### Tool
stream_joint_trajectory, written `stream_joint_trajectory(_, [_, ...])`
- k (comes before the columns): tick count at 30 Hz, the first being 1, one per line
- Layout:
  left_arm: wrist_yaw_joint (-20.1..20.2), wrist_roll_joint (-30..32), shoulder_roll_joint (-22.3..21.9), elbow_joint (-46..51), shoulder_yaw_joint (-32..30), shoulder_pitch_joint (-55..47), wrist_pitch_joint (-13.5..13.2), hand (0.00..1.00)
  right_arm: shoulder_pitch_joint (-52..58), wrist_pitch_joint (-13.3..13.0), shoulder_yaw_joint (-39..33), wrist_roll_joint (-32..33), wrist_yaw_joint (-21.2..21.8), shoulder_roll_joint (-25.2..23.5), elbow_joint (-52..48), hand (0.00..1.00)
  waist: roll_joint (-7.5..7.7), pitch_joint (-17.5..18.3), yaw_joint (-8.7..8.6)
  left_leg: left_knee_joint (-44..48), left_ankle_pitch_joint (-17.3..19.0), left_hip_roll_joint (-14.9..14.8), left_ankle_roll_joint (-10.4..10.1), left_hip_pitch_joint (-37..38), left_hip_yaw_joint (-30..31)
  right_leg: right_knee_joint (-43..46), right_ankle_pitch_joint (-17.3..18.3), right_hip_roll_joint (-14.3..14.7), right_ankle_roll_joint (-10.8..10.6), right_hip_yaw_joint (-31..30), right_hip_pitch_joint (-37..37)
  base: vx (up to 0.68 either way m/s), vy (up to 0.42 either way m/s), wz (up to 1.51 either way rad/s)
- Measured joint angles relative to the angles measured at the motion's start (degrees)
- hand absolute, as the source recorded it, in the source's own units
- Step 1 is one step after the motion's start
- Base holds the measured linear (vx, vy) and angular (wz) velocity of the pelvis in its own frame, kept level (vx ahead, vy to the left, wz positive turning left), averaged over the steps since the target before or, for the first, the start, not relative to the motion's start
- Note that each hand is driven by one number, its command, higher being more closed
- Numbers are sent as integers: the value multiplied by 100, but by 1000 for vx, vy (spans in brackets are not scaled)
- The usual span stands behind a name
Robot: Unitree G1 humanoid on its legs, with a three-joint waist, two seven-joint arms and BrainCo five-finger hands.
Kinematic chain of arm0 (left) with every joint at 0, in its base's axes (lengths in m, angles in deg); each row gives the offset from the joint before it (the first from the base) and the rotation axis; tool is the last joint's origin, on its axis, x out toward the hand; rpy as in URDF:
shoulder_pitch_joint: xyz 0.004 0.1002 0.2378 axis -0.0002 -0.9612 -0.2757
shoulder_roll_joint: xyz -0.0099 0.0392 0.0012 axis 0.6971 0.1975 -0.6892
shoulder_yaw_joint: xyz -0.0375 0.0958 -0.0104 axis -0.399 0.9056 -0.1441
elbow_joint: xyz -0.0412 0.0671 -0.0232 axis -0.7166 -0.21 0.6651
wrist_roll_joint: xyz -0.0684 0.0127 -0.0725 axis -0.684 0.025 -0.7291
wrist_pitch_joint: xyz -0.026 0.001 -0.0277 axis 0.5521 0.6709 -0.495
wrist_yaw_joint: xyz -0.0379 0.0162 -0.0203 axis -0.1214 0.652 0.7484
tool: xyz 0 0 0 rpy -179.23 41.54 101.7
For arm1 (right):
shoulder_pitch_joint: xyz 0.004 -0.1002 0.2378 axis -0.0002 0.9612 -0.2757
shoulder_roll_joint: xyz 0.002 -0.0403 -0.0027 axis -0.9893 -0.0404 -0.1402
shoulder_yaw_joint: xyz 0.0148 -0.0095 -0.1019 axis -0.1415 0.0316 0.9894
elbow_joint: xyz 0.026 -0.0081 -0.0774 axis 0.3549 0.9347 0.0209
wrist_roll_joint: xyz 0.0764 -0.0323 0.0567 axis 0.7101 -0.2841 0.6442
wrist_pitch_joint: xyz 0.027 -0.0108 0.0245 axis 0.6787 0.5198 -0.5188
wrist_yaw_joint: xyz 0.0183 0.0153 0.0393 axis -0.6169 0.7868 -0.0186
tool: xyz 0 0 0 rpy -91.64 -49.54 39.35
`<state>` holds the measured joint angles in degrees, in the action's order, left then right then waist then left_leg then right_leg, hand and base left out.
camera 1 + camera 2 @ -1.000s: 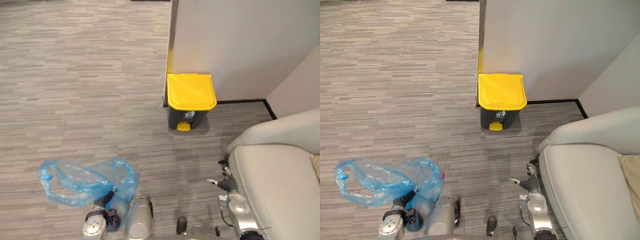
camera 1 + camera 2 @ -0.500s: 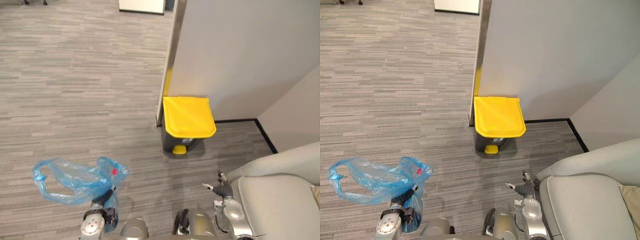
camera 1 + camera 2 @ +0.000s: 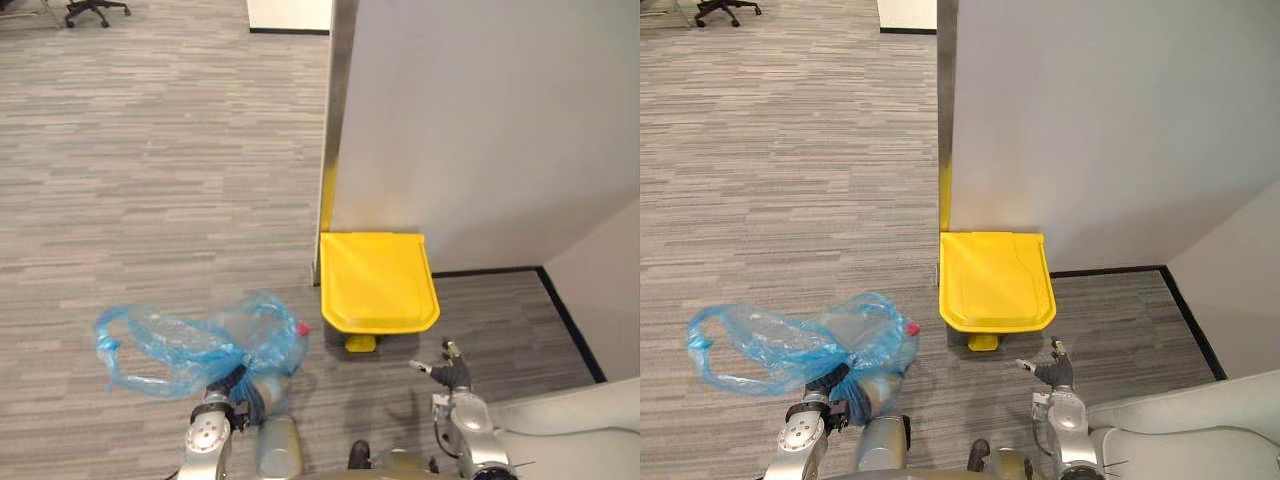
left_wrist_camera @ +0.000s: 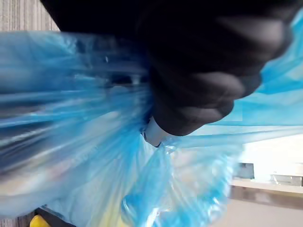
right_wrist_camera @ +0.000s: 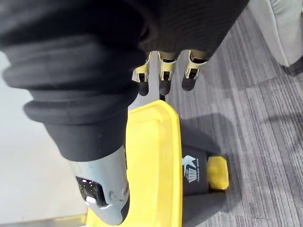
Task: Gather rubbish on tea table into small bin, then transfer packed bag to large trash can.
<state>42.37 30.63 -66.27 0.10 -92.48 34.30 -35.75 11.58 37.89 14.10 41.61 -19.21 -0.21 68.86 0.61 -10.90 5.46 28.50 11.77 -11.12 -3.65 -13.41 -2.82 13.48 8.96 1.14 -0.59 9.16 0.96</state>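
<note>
The left hand (image 3: 232, 388) clenches the bunched neck of the blue bag (image 3: 190, 340) to carry it along, while the right hand (image 5: 162, 71), fingers straight and empty (likely free for the lid (image 3: 995, 280)), hangs just before the closed trash can (image 5: 199, 189).

Place: an office.
Floor: grey striped carpet (image 3: 150, 180) throughout.
Furniture: a swivel chair (image 3: 97, 10) far off; a pale sofa (image 3: 1180, 440) nearby.
Fittings: plain partition wall (image 3: 480, 120), yellow-lidded pedal bin (image 3: 376, 282) at its foot.
</note>
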Motion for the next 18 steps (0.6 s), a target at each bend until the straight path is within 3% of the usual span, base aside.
stream_joint_trajectory(2, [0, 2, -15, -22, 43, 2, 1, 100, 88, -9, -88, -2, -5, -7, -16, 0, 75, 33, -7, -27, -19, 127, 31, 48, -59, -26, 13, -150, -23, -13, 52, 187, 123, 7])
stream_joint_trajectory(6, [-2, 6, 33, -23, 22, -98, 1, 100, 68, -39, -134, -10, 0, -32, -23, 0, 67, 30, 16, -61, 10, 203, 60, 200, -247, -207, -31, -252, -165, -288, 162, 60, 66, -16])
stream_joint_trajectory(8, [-5, 6, 38, -71, 8, -100, 1, 100, 95, -39, -143, -13, 0, -26, -21, 0, 55, 24, 10, -69, 72, 195, 110, 189, -264, -262, 19, -251, -258, -324, 121, -33, -12, -15])
stream_joint_trajectory(15, [-8, 5, 16, -185, -60, -337, 5, 100, 127, -18, -134, -16, -6, -5, 52, 0, -68, 64, 5, 179, 338, 36, 102, -28, -305, -219, 2, -89, -290, -558, -124, -56, 18, -19])
stream_joint_trajectory(18, [-12, 4, 6, -179, -148, -454, 8, 100, 119, -8, -87, -17, -4, -4, 52, 0, -105, 66, 31, 581, 685, -65, 110, -157, -335, -44, 121, -27, -382, -642, -191, 9, 85, -18])
